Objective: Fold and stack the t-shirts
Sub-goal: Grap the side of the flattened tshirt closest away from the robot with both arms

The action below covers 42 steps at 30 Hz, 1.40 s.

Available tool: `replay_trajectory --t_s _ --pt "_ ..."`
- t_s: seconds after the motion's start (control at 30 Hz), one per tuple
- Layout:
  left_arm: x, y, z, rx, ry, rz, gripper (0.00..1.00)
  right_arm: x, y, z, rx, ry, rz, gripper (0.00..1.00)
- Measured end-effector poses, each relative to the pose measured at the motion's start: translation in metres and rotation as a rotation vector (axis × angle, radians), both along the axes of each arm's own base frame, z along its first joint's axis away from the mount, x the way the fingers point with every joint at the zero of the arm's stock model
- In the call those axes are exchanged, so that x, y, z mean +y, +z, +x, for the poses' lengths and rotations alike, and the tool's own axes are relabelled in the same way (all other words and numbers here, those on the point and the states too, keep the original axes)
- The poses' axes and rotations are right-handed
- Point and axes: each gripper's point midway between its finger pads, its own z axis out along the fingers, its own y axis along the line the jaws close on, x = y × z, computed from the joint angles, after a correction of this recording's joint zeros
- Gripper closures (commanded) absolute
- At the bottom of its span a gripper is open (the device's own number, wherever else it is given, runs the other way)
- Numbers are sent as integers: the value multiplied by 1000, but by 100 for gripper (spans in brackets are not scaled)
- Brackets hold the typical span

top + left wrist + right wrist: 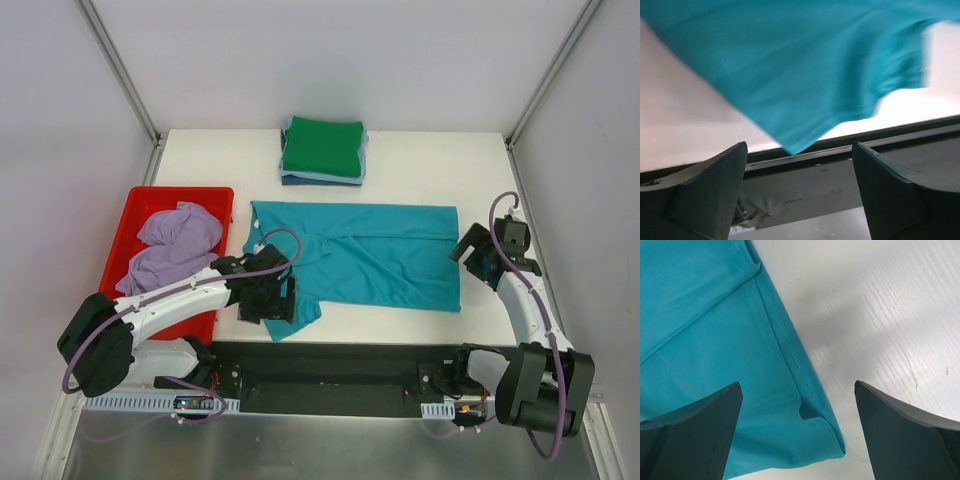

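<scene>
**Teal shirt spread flat, both arms at its ends**

Teal cotton lies open across the middle of the bench in the top view: the teal shirt runs left to right, collar end to the left. We judge it is laid out this way so a fold can start from both ends at once. The left fingers sit over its near-left sleeve and the right fingers just off its right hem. A folded stack, green on top, waits at the far edge, and a lavender shirt is bunched in the red tray.

From the left wrist, the left fingers stand wide apart with nothing between them. The teal shirt fills the upper view, a sleeve corner pointing toward the bench's near edge. This view is blurred, so we cannot tell whether that corner rests flat.

From the right wrist, the right fingers are likewise spread wide and empty. The teal shirt shows its stitched hem corner on the bench, between the fingers and nearer the right one. That looks to us like a line-up for pinching the corner.
</scene>
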Motion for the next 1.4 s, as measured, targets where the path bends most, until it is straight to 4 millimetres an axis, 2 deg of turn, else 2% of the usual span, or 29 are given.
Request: replay_trajectory --t_s 0.07,0.13,0.2,0.27,0.53,0.6,0.63,0.77,0.8,1.03,1.13,1.4 --pt "15 -19 -20 73 17 50 33 1 -6 -1 23 0 9 4" --pt "23 -28 -30 115 39 74 42 2 -11 -1 44 2 19 4" --pt "23 -29 -31 119 51 70 44 3 -15 -2 57 3 26 4" --pt "19 -27 -31 127 54 51 55 3 -16 -2 62 3 29 4" --pt "13 -40 -43 189 19 76 64 -3 -16 -5 69 -27 16 4" --pt "14 -41 -44 194 15 83 72 -4 -15 -4 64 -33 14 4" --pt "14 -42 -44 196 17 89 80 -4 -14 -4 60 -36 14 4" --pt "16 -50 -46 218 14 127 89 -5 -10 -4 40 -49 10 4" --pt "14 -50 -46 219 8 130 100 -6 -10 -7 36 -58 6 4" --pt "7 -50 -44 216 -32 147 100 -15 -15 -48 29 -193 -11 3" --pt "7 -48 -41 191 -44 145 100 -11 -14 -61 -4 -230 16 1" --pt "-3 -19 -25 55 -94 54 100 22 -49 -91 38 -197 168 23"
